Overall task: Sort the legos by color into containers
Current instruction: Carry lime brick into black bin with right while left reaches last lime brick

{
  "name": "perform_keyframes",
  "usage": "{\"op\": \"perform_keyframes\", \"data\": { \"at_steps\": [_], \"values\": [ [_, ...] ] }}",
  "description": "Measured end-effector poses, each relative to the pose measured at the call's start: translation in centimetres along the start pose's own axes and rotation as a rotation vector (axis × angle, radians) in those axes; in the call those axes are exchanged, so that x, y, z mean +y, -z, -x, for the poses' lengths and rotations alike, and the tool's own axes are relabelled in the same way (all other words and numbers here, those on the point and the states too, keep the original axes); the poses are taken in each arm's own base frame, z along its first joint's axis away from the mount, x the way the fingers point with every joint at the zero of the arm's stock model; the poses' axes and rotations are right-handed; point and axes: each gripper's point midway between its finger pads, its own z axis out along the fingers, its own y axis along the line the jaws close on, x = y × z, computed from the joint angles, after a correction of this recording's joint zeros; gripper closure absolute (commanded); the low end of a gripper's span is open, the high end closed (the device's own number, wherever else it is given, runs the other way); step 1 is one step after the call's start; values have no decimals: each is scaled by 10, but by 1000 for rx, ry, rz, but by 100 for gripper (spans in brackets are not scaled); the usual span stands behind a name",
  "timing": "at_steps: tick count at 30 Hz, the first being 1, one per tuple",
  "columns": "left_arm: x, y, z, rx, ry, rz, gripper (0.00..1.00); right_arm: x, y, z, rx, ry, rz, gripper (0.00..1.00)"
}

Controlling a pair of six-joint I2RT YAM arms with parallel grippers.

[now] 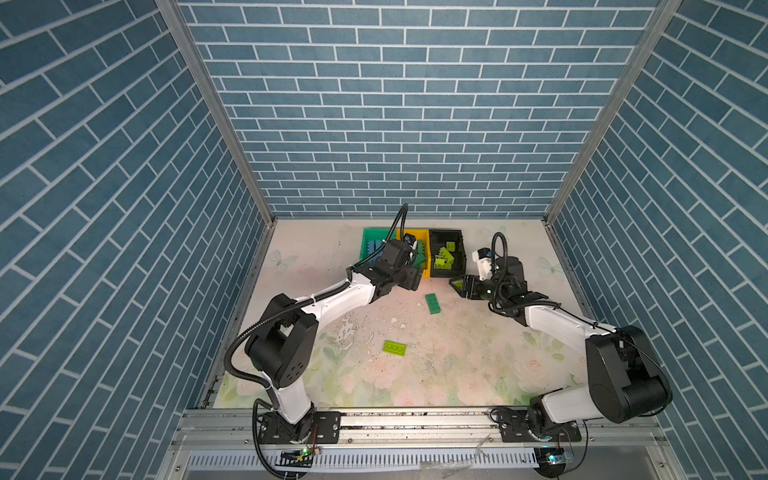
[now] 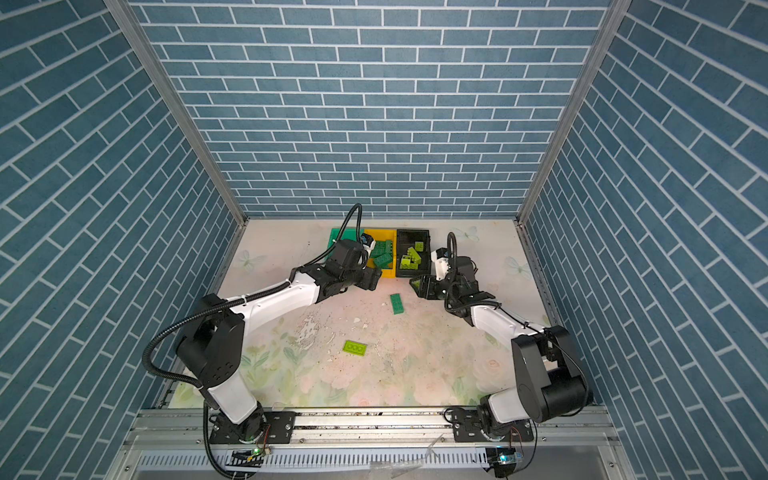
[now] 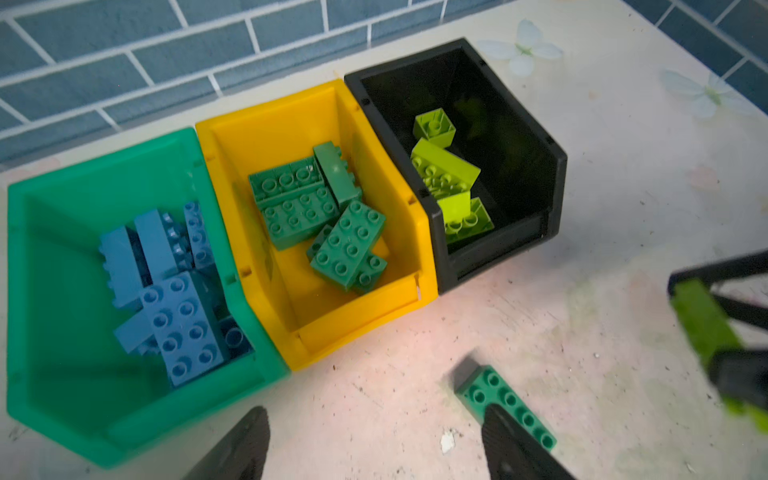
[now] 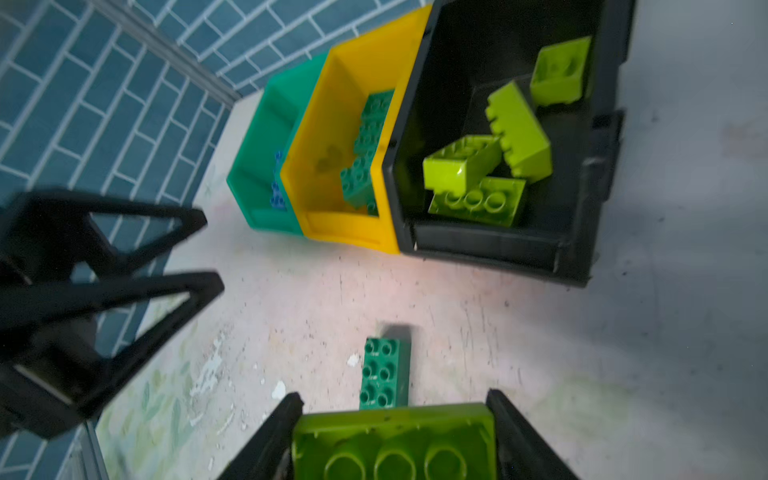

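Now | right fingers (image 4: 523, 440) clamped on a lime brick (image 4: 395, 444), just short of the black bin (image 4: 498, 245) | left fingers (image 3: 237, 449) spread wide, empty, near the dark green brick (image 3: 478, 395) on the tabletop (image 1: 457, 374) | risk: if I release early, the lime brick lands outside the lip; left fingers sit near my path and could clash | second lime brick (image 1: 395, 348) lies loose mid-tabletop

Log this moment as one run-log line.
left gripper: open, empty | right gripper: shut on lime green brick, before black bin | loose on table: dark green brick, second lime green brick
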Motion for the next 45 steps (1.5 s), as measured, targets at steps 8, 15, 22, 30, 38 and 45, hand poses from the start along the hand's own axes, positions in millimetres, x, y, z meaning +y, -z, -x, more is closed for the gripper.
{"op": "perform_keyframes", "data": {
  "at_steps": [8, 15, 22, 30, 38, 45],
  "values": [
    [9, 13, -33, 61, 3, 44, 17, -14, -3, 51, -140, -113, 61, 48],
    [0, 28, -61, 109, -11, 63, 18, -19, -31, 84, -177, -143, 125, 46],
    [-15, 41, -92, 160, -9, 61, 17, -30, -60, 102, -184, -148, 141, 44],
    [-22, 48, -145, 268, 17, 74, 16, -38, -83, 124, -197, -127, 136, 40],
    [-37, 60, -160, 293, 20, 79, 13, -52, -103, 134, -185, -87, 91, 34],
    [-38, 63, -181, 333, 35, 101, 12, -58, -106, 139, -174, -41, 47, 31]
  ]
}}
